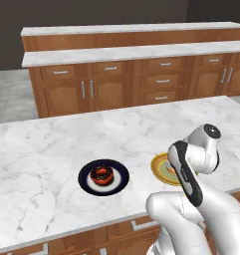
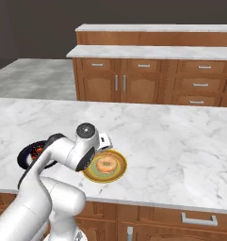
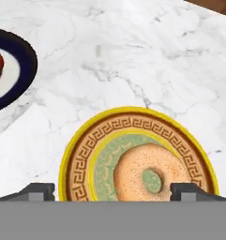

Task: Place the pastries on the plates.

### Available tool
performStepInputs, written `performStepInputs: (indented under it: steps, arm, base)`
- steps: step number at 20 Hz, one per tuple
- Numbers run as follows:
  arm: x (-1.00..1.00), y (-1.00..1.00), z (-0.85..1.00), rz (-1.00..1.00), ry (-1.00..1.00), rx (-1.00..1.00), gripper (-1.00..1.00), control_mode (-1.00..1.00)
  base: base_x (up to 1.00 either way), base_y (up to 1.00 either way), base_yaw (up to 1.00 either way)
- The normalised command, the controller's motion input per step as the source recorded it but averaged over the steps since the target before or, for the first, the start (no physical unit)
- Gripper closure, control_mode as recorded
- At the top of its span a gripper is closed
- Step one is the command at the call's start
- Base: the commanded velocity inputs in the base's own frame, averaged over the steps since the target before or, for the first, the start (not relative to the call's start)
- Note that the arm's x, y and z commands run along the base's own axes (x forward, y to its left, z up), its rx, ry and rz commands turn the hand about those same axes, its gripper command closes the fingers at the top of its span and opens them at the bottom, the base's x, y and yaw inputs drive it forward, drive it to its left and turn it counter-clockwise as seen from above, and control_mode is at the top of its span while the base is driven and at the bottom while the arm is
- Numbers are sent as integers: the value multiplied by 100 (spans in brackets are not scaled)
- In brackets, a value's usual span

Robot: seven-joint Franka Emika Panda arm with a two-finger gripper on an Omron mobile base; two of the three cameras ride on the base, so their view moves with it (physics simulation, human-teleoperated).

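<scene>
Marble island counter [image 1: 52,144] carries both plates near its front edge. We see the chocolate doughnut [image 1: 101,174] on the navy plate [image 1: 119,185] and the glazed doughnut [image 3: 149,176] on the yellow plate [image 3: 81,159]. Our gripper [image 3: 112,191] hangs wide open, empty; the task looks finished.

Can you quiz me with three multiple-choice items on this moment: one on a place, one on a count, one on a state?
1. Where is the glazed doughnut?
A. on the yellow plate
B. on the bare counter
C. in the hand

2. How many plates hold a pastry?
A. none
B. one
C. two

3. How do the hand's jaws stand?
A. shut on the doughnut
B. open, clear of the doughnut
C. shut, holding nothing

Key: 1 A, it lies on the green centre. 2 C, the chocolate doughnut sits on the navy plate too. 3 B, the fingertips stand wide apart.
</scene>
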Motion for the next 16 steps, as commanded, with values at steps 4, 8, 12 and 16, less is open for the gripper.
performStepInputs:
  steps: [4,8,12,16]
  arm:
    - [-19,3,100,0,-31,-1,-100,-100]
    - [-56,-12,100,0,-42,1,-100,-100]
    - [-71,-43,97,0,-48,11,-100,-100]
    - [-56,-76,99,0,-39,21,-100,-100]
  base:
    - [0,0,0]
    - [0,0,0]
    - [0,0,0]
    - [0,0,0]
